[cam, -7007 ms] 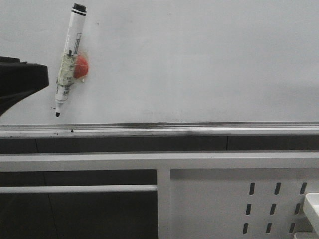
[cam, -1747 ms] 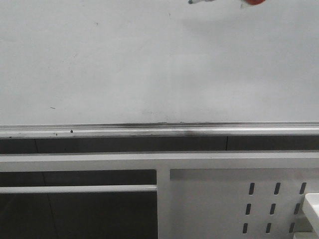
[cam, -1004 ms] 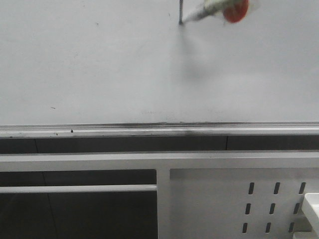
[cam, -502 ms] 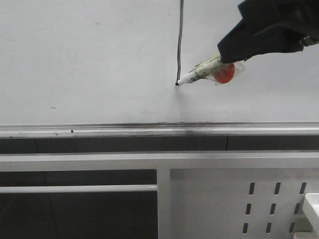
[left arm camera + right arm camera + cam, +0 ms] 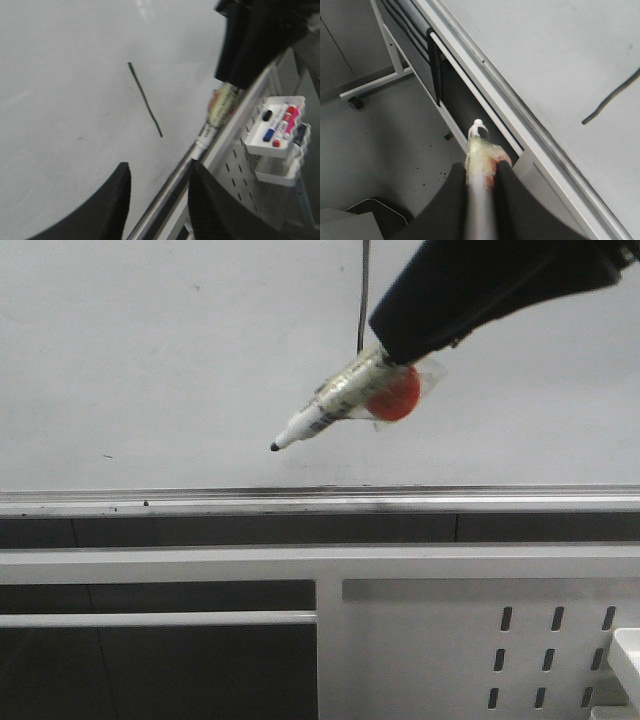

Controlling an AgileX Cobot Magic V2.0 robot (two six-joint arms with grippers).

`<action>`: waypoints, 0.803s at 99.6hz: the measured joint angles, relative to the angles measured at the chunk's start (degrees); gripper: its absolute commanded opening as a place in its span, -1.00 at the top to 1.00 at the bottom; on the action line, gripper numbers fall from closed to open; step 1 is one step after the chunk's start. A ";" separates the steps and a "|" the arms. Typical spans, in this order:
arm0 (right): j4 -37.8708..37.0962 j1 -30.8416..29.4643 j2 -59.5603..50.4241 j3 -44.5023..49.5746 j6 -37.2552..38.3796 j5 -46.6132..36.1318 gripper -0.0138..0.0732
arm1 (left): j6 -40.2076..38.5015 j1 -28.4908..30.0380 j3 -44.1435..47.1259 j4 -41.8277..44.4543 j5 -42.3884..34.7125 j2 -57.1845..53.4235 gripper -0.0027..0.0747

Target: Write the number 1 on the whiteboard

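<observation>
The whiteboard (image 5: 180,360) fills the upper front view, with its silver ledge (image 5: 320,502) below. The number 1 (image 5: 362,300) is a thin dark stroke running down from the top edge; its lower end is hidden behind the marker. It also shows in the left wrist view (image 5: 145,99) and the right wrist view (image 5: 615,97). My right gripper (image 5: 482,172) is shut on the white marker pen (image 5: 330,410), which has a red magnet (image 5: 392,400) taped on. The pen's tip (image 5: 274,447) is left of the stroke, with no line leading to it. My left gripper (image 5: 160,200) is open and empty, facing the board.
A white perforated metal frame (image 5: 500,640) stands under the ledge. A small white tray (image 5: 277,127) with several markers hangs on it at the right; its corner shows in the front view (image 5: 625,650). A wheeled stand leg (image 5: 370,87) rests on the grey floor.
The right gripper drew the stroke downward with the marker, then moved it down and left; the tip has left the stroke's end. The arm now covers more of the upper right.
</observation>
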 measured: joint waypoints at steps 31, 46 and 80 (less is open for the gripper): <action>-0.62 1.03 4.85 -6.41 0.00 4.16 0.84 | -2.11 0.00 -7.40 10.01 -5.15 14.01 0.17; -0.62 2.83 5.56 -8.08 0.00 4.30 0.84 | -2.33 0.00 -10.55 10.01 -5.56 21.03 0.17; -0.11 4.19 5.59 -10.97 0.00 4.39 0.84 | -2.44 -0.26 -16.21 10.01 -9.77 30.00 0.17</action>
